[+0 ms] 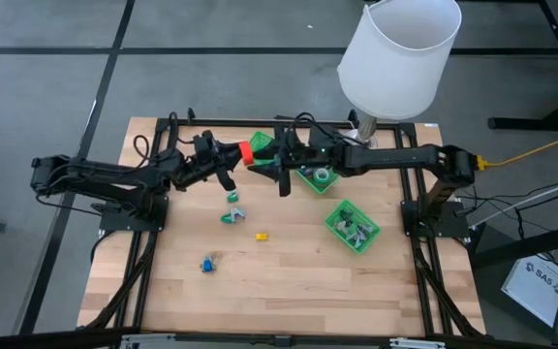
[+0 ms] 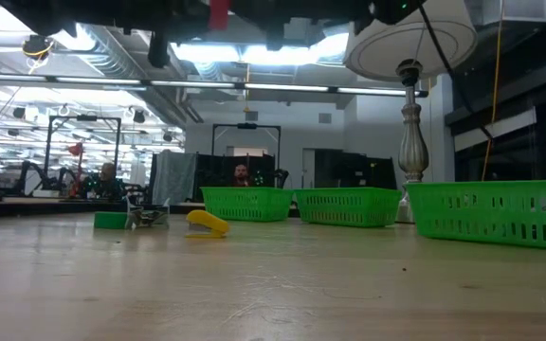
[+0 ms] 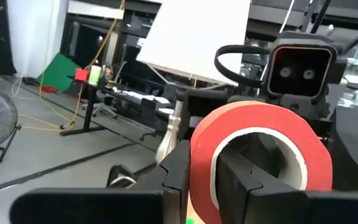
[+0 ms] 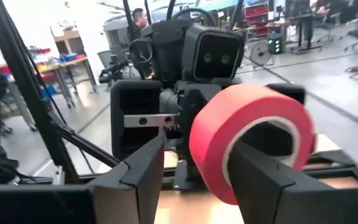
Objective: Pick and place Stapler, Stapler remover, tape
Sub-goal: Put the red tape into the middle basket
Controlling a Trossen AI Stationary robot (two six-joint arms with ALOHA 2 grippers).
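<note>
A red tape roll [image 1: 245, 152] with a white core hangs high above the table between both arms. My left gripper [image 3: 202, 155] is shut on it. My right gripper [image 4: 197, 146] faces it from the table's right, open. One of its fingers [image 4: 263, 180] reaches into the roll's hole and the other [image 4: 143, 171] stands outside, apart from the roll's red face. On the table lie a green tape roll [image 1: 229, 216], a small yellow stapler [image 1: 261, 235] and a small blue item [image 1: 206, 263]. My left gripper pinches the roll's wall [image 3: 197, 186], one finger [image 3: 244, 183] inside the white core and one [image 3: 174, 180] outside on the red face. The fingers come about level from the table's left. The roll stands on edge, lifted clear. My right gripper: I cannot tell whether its inner finger touches the core.
Three green trays stand at the back right: one [image 1: 261, 142] just behind the grippers, one [image 1: 316, 178] holding a roll, one [image 1: 353, 226] holding small metal pieces. A lamp with a white shade [image 1: 400, 53] rises at the far right edge. The nearest strip of the table is bare wood.
</note>
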